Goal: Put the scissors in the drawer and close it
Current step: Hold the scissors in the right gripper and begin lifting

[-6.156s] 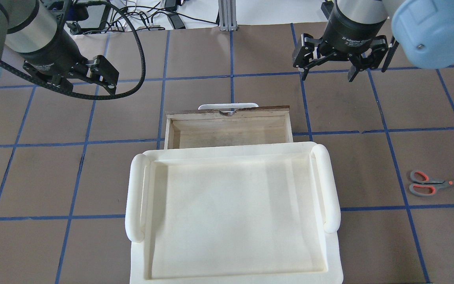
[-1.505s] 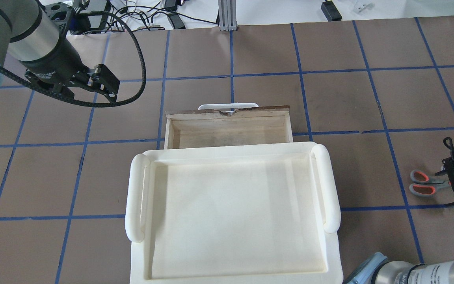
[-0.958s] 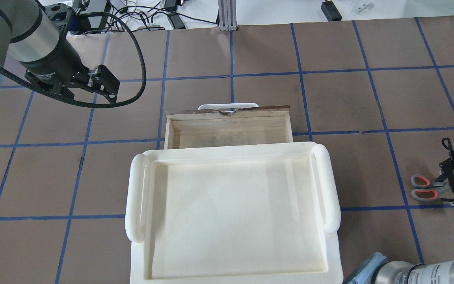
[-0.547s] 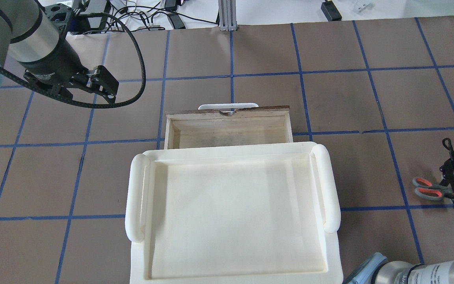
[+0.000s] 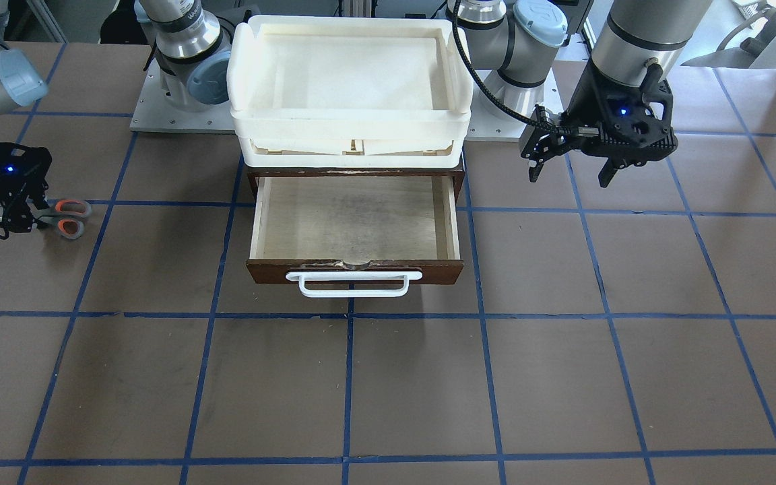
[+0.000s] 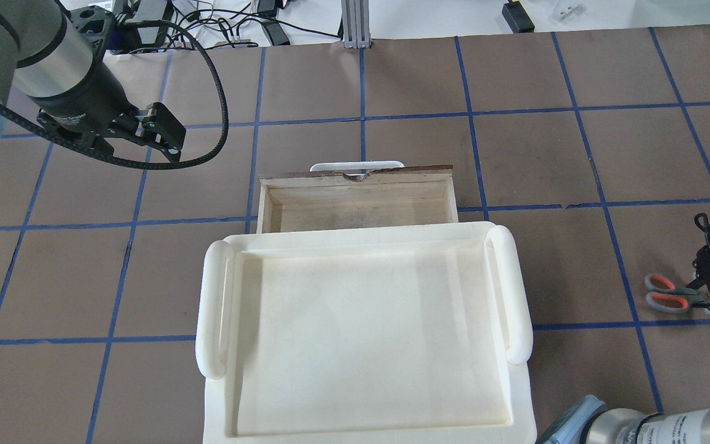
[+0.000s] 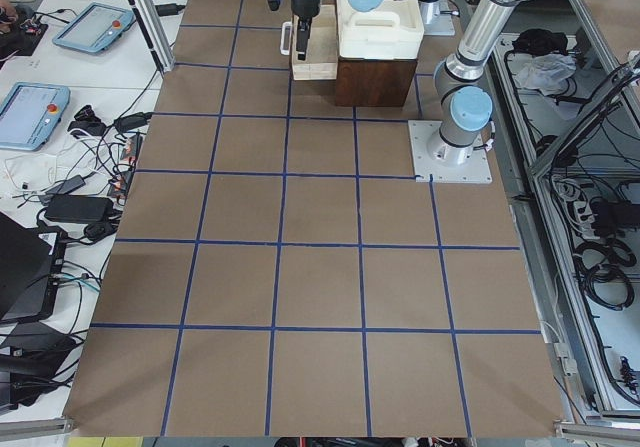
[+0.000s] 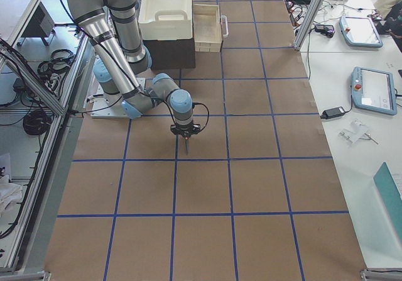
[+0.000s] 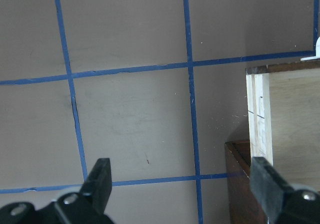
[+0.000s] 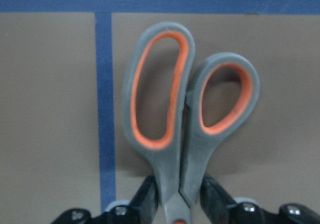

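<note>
The scissors (image 10: 170,108), with grey loops lined in orange, lie at the table's right side (image 6: 666,293) (image 5: 68,215). My right gripper (image 10: 178,196) is shut on their neck just below the loops, low over the table (image 6: 709,296) (image 5: 14,219) (image 8: 186,133). The blades are hidden under the gripper in the overhead view. The drawer (image 5: 354,219) stands pulled open and bare inside (image 6: 355,209), its white bar handle (image 5: 354,283) facing away from me. My left gripper (image 5: 570,172) hangs open above the table beside the drawer's left side (image 6: 136,139) (image 9: 182,184).
Stacked cream-white trays (image 5: 347,121) sit on the dark cabinet over the drawer (image 6: 361,233). Blue tape lines grid the brown table. Cables and tablets lie past the table's far edge (image 6: 238,24).
My right arm has swung from the far side down to the scissors and its fingers have closed on their neck. The scissors shifted slightly. The left gripper has barely moved.
</note>
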`<state>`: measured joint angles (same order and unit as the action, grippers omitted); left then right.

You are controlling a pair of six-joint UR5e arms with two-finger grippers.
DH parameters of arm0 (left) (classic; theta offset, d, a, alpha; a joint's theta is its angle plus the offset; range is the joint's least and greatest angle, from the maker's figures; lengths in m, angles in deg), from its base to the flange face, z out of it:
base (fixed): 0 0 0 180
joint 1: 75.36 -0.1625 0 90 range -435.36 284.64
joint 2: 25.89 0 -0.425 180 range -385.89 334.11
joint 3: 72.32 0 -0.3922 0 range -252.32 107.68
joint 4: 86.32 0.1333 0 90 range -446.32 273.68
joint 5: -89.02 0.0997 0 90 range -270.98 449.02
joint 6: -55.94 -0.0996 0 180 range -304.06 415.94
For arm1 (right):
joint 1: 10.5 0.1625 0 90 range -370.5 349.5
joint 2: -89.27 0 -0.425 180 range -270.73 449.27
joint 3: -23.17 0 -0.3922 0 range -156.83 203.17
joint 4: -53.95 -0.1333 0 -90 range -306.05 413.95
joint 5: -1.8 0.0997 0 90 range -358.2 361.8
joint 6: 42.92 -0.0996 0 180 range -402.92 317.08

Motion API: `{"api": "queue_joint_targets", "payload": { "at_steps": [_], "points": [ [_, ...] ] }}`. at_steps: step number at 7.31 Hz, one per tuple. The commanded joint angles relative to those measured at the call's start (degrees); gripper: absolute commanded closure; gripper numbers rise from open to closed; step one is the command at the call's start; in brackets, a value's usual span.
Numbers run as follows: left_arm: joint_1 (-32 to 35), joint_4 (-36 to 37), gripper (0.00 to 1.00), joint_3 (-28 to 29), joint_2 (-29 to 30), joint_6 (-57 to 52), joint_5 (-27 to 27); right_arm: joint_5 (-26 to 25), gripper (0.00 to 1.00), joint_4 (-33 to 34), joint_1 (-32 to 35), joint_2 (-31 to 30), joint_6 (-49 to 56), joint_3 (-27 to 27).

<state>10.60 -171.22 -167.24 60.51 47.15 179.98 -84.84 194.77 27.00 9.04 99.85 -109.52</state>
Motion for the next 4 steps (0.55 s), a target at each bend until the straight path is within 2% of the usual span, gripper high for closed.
{"api": "queue_joint_targets", "payload": {
  "at_steps": [1, 2, 3, 4],
  "points": [
    [0.0, 0.0, 0.0, 0.0, 0.0, 0.0, 0.09, 0.07, 0.08, -0.55, 0.03, 0.08, -0.12, -0.03],
    [0.0, 0.0, 0.0, 0.0, 0.0, 0.0, 0.0, 0.07, 0.03, -0.64, 0.03, 0.08, -0.21, -0.03],
    [0.0, 0.0, 0.0, 0.0, 0.0, 0.0, 0.0, 0.16, 0.14, -0.64, 0.03, -0.01, -0.21, 0.06],
    [0.0, 0.0, 0.0, 0.0, 0.0, 0.0, 0.0, 0.07, 0.31, -0.64, 0.03, -0.1, 0.05, 0.06]
  ]
}}
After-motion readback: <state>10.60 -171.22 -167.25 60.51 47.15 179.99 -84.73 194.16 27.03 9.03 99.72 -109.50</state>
